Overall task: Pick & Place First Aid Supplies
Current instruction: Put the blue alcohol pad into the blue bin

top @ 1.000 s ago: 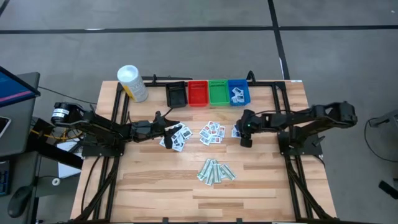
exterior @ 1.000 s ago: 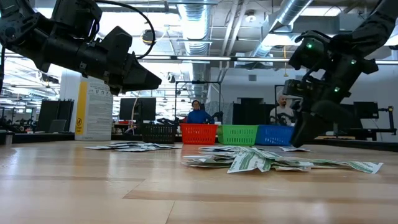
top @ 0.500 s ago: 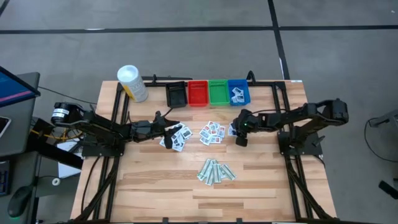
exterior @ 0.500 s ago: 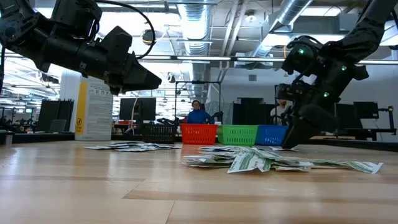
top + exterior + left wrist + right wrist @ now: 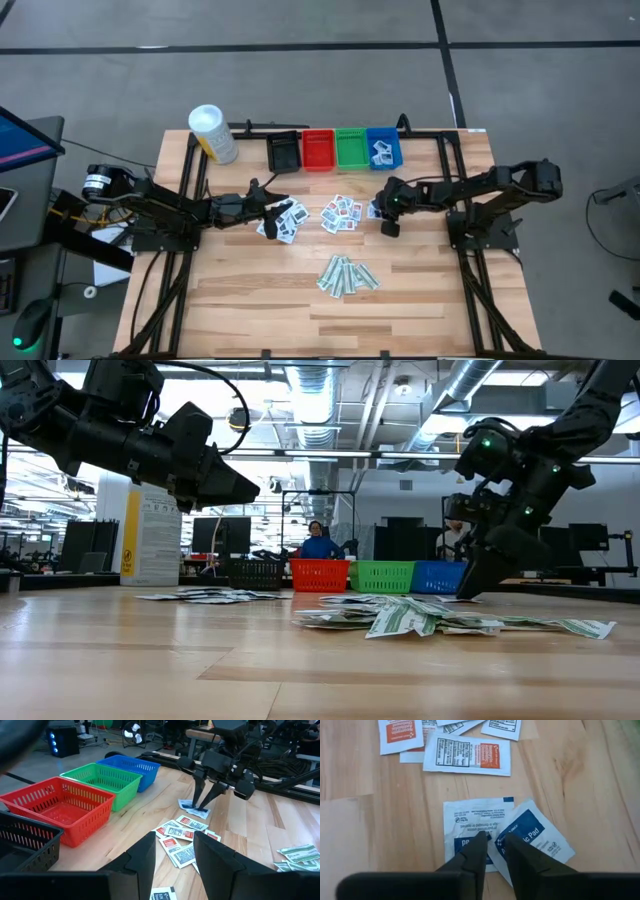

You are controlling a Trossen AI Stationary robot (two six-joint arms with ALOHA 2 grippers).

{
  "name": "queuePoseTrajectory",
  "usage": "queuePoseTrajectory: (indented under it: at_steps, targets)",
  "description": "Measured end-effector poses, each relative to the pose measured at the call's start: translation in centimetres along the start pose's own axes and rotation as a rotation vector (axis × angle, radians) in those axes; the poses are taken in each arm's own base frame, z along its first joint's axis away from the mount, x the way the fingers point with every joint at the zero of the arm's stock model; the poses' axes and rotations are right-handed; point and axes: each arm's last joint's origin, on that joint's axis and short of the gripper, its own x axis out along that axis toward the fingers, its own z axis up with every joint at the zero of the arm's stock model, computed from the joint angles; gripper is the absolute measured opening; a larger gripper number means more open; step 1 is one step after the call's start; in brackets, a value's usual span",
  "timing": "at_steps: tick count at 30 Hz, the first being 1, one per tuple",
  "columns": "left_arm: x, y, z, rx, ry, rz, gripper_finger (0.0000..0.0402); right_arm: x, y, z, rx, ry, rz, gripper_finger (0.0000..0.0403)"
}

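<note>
A: Two blue-print packets [image 5: 520, 837] overlapped right under the right gripper [image 5: 492, 839], near the blue bin [image 5: 383, 149]. Risk was lifting both, or pinching only an edge and dropping it (thin paper, flat on the surface [image 5: 420, 290]).

B: Fingers [image 5: 475, 851]?

A: Right fingers were narrowed to a slit, tips touching the packets, nothing gripped. Left gripper [image 5: 172, 851] hovered parted and empty over its white packets [image 5: 283, 220].

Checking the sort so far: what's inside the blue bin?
From above, the blue bin holds a few white packets toward one end. Their print can't be read, nor whether more lie under them. The green bin and red bin show only bare floors.
</note>
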Motion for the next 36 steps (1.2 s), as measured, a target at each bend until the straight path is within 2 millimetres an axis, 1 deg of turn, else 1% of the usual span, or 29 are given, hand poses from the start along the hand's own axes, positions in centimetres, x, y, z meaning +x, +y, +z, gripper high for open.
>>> queuePoseTrajectory:
  at_steps: [7,11,16,18,21,28,32,36]
  targets:
    - [0.0,0.0,0.0,0.000,-0.001,0.000,0.0134,0.0,0.0,0.0,-0.001,0.002,0.001,0.0029]
    - [0.0,0.0,0.0,-0.002,-0.004,-0.001,0.0134,-0.2,0.0,0.5,-0.004,0.018,0.000,0.0006]
    - [0.0,0.0,0.1,-0.002,-0.005,-0.001,0.0134,-1.6,-0.3,1.9,0.010,0.031,-0.021,0.0004]
    - [0.0,0.0,0.1,-0.002,-0.005,-0.001,0.0134,-2.3,-0.3,1.9,0.015,0.046,-0.053,0.0003]
    - [0.0,0.0,0.1,-0.002,-0.005,-0.001,0.0134,-3.6,-0.3,2.9,0.012,-0.039,-0.121,0.0001]
    - [0.0,0.0,0.1,-0.002,-0.006,-0.001,0.0134,-5.7,-0.4,3.5,0.004,-0.141,-0.238,0.0001]
    - [0.0,0.0,0.1,-0.002,-0.005,-0.002,0.0134,-6.5,-1.0,3.9,0.000,-0.184,-0.365,0.0001]
    - [0.0,0.0,0.1,-0.002,-0.006,-0.001,0.0134,-6.8,-1.8,4.6,0.006,-0.257,-0.424,0.0001]
